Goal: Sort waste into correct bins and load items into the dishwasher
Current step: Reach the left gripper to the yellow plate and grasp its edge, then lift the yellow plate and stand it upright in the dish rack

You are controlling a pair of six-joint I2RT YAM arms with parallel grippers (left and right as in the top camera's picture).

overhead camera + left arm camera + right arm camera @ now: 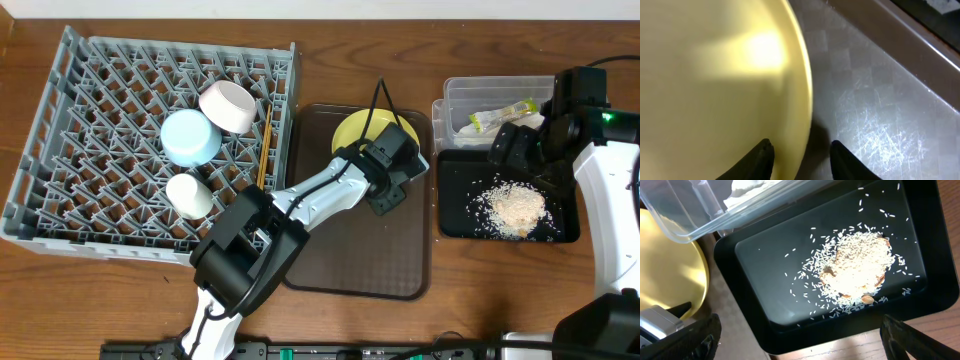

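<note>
Dish rack (100,150) left of the serving tray (370,255), holding two bowls (190,137), a cup (188,196) and chopsticks (265,150). Plate (352,132) on the serving tray's far end. To its right, tub (450,110) behind a shallow tray (460,200) carrying rice (515,208).

We see a brown serving tray (350,250) at the centre of the overhead frame, lying flat on a wooden table (120,290). In the left wrist view, lower right, we find its textured floor (875,115) scuffed with fine scratches.

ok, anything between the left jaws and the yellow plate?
Nothing visible. The left gripper straddles the plate rim on the brown tray: one jaw over the plate, the other outside it, over the tray.
</note>
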